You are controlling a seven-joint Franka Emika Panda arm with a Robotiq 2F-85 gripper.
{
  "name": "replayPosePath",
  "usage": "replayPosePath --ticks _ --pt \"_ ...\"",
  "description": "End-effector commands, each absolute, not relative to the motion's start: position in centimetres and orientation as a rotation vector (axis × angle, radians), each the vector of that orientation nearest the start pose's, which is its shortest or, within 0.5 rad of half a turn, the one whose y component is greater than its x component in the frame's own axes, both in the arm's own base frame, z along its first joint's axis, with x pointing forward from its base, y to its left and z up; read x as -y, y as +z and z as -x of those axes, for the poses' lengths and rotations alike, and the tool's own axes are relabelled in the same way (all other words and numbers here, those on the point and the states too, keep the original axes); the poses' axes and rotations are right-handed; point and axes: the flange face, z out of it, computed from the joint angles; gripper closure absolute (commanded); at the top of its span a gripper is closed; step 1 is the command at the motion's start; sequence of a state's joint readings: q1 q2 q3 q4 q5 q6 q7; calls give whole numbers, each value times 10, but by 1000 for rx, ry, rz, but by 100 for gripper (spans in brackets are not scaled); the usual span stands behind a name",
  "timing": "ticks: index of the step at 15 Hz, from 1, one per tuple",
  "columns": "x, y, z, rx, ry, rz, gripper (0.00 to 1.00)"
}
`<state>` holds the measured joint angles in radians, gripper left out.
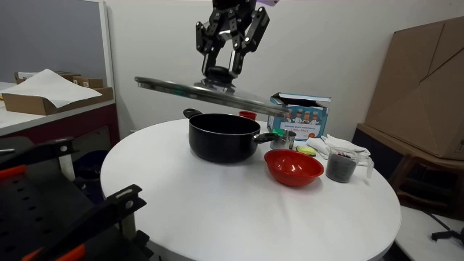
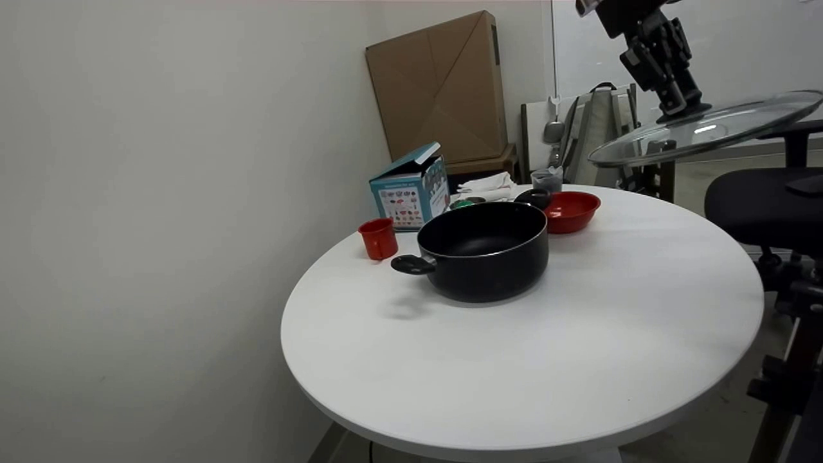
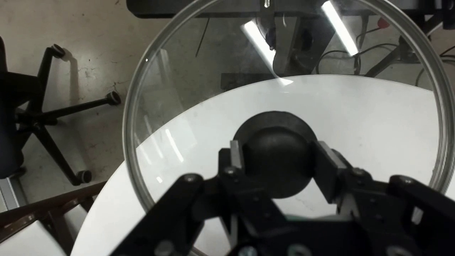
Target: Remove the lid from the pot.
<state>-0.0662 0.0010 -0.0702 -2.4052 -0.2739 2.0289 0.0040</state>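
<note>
The black pot stands upright on the round white table and also shows in an exterior view. Its top is uncovered and its dark inside shows. My gripper is shut on the black knob of the glass lid. The lid hangs tilted in the air, above the pot's height. In an exterior view the lid is well to the right of the pot, over the table's far right edge. In the wrist view the finger pads of the gripper press both sides of the knob; the pot is out of that view.
A red bowl stands beside the pot on the white table. Behind are a red cup, a blue box, a metal cup, a sponge, white cloth and a measuring cup.
</note>
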Motion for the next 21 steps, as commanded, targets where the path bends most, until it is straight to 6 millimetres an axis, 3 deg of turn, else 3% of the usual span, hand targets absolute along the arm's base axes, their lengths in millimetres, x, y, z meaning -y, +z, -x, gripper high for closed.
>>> replayPosePath --ticks 1,6,12,16,21 --pt "64 261 -432 109 638 3310 75" --pt "61 210 -446 133 696 3320 75" --pt "59 162 -473 152 776 3293 75" --pt "54 139 -498 207 765 3309 75" --pt "51 118 -512 203 672 3321 75"
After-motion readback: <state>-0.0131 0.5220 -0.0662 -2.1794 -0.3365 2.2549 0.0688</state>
